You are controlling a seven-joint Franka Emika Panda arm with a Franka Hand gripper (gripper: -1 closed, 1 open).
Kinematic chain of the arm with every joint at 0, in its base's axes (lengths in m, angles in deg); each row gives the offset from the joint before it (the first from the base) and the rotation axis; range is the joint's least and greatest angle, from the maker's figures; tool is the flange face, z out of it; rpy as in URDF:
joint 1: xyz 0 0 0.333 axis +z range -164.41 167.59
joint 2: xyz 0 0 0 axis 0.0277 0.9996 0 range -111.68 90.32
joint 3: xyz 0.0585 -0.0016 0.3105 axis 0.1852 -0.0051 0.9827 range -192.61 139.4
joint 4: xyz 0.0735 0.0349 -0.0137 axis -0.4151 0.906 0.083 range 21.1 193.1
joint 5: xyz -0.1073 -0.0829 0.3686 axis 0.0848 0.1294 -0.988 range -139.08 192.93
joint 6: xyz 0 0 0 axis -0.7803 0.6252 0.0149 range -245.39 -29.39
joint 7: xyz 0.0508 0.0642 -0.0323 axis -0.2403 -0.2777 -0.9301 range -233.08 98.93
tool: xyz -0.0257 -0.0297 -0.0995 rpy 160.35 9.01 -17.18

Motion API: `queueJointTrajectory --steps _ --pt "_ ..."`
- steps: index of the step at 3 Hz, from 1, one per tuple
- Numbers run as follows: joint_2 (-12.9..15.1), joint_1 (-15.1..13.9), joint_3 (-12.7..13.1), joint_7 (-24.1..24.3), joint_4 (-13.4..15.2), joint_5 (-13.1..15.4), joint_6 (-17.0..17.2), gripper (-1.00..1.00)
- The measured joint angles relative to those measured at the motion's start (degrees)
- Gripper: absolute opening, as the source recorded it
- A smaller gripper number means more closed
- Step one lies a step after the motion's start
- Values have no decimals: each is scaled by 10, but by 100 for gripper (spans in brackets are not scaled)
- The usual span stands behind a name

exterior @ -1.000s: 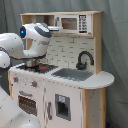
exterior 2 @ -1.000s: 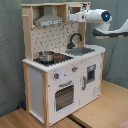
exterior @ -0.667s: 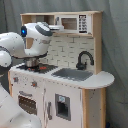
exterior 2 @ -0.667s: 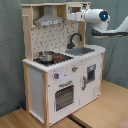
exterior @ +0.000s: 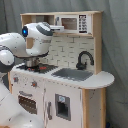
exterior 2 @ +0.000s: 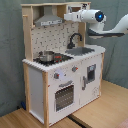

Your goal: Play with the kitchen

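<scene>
The kitchen (exterior: 70, 95) (exterior 2: 45, 80) is a tall white and light-wood toy unit, seen in both exterior views. It has a grey hood (exterior 2: 50, 21), a black faucet (exterior: 84, 60) (exterior 2: 74, 39), a sink (exterior: 72, 74) (exterior 2: 81, 51), a stovetop (exterior 2: 57, 59) and a windowed oven door (exterior 2: 64, 96). A metal pot (exterior: 33, 62) (exterior 2: 46, 56) stands on the stovetop. My gripper (exterior: 58, 27) (exterior 2: 68, 16) is high up at the kitchen's top shelf, beside the hood and the microwave panel (exterior: 75, 23). It holds nothing that I can see.
A grey curtain hangs behind the kitchen. The unit stands on a wooden table (exterior 2: 105, 110), with bare board in front in the second exterior view. My white arm (exterior: 15, 45) fills the first exterior view's left side, over the stove.
The gripper has moved a little further in toward the top shelf and hood. The kitchen's parts and the pot have not moved.
</scene>
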Motion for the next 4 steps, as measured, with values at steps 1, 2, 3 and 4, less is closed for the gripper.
queueJointTrajectory --steps 1,2,3,4 --pt "0 -10 8 3 -3 -1 0 100" --pt "0 -12 9 3 -4 -1 0 -100" --pt "1 -10 15 7 -13 -15 -6 -100" --pt "1 -6 12 7 -14 -16 -6 100"
